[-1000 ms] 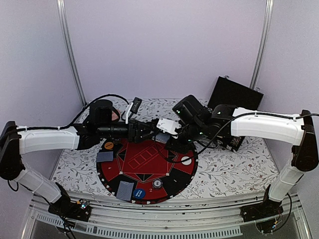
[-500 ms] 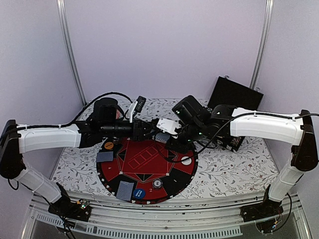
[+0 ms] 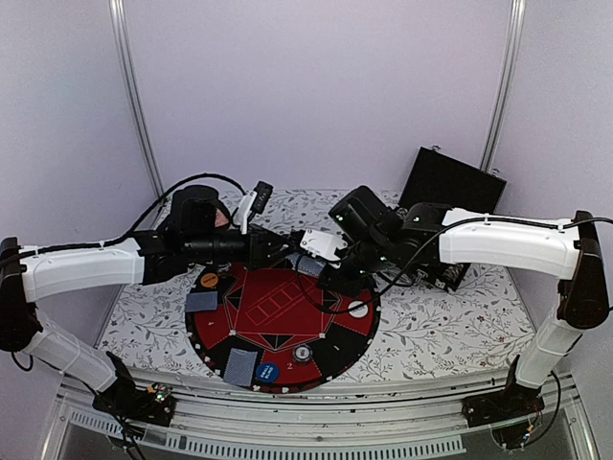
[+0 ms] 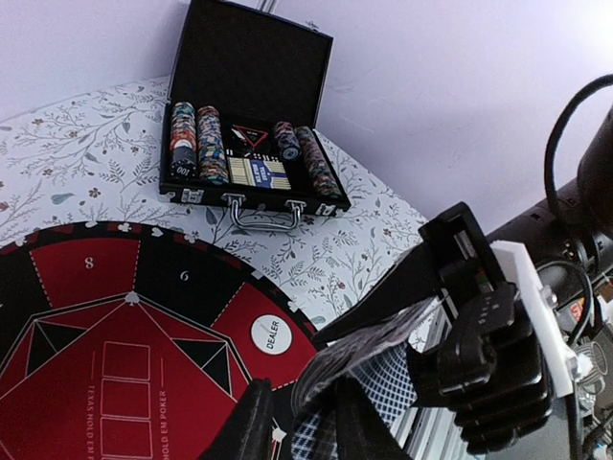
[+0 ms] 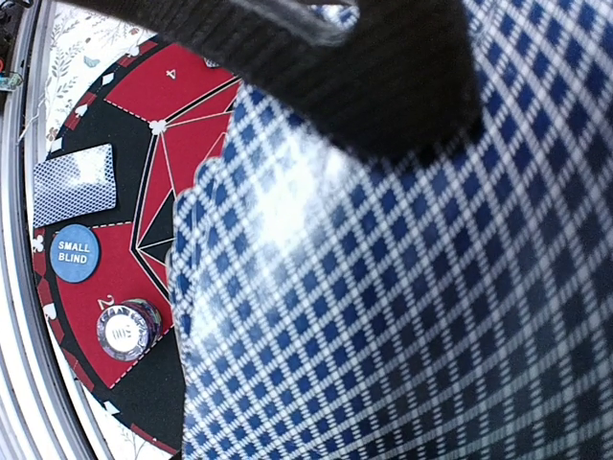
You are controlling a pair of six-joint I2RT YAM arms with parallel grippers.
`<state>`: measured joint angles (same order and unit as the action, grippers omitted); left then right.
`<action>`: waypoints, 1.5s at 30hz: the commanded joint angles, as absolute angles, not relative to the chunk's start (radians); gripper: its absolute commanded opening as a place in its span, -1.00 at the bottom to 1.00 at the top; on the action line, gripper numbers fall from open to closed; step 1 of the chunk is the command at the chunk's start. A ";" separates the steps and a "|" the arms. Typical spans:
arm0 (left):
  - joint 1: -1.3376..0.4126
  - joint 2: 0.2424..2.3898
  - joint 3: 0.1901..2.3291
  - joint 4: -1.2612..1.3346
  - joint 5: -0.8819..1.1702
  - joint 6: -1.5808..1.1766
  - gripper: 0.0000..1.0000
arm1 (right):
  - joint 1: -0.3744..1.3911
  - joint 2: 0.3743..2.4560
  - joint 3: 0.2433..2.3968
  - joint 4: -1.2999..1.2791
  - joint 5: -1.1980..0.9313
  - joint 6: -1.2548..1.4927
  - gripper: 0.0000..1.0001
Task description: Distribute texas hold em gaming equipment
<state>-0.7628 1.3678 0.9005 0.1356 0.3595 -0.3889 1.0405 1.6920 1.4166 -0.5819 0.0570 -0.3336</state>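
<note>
My right gripper (image 3: 316,261) is shut on a deck of playing cards (image 4: 378,356) above the far rim of the round red and black poker mat (image 3: 278,321). The deck's blue-checked back (image 5: 383,287) fills the right wrist view, with one dark finger (image 5: 345,67) across its top. My left gripper (image 4: 302,422) faces it, jaws narrowly apart around the deck's near corner. A gap shows beside the left finger (image 4: 244,426). On the mat lie two face-down cards (image 3: 201,301) (image 3: 240,365), an orange disc (image 3: 209,280), a blue small-blind disc (image 5: 75,253), a white dealer disc (image 4: 272,334) and a chip stack (image 5: 127,329).
An open black case (image 4: 251,144) with rows of striped chips stands on the flowered tablecloth (image 4: 86,144) at the back right. Both arms cross above the mat's far half, and a cable loops over the left wrist.
The left jaws have narrowed from wide to a small gap and edged onto the deck's corner. The left wrist has risen a little. The right gripper kept still with the deck.
</note>
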 commanded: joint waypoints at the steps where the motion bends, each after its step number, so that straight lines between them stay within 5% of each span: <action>1: -0.756 1.348 0.890 0.137 0.407 -0.374 -0.55 | 1.048 1.694 1.437 -0.577 0.056 -0.341 -0.18; 6: -0.755 1.326 0.881 0.144 0.431 -0.374 -1.00 | 1.048 1.694 1.436 -0.578 0.062 -0.339 -0.18; 27: -0.546 1.141 0.735 0.087 0.455 -0.705 -1.00 | 0.952 1.689 1.385 -0.572 0.078 -0.300 -0.21; 45: 0.001 1.127 0.451 -0.087 0.547 -0.713 -1.00 | 0.948 1.663 1.363 -0.561 0.057 -0.313 -0.22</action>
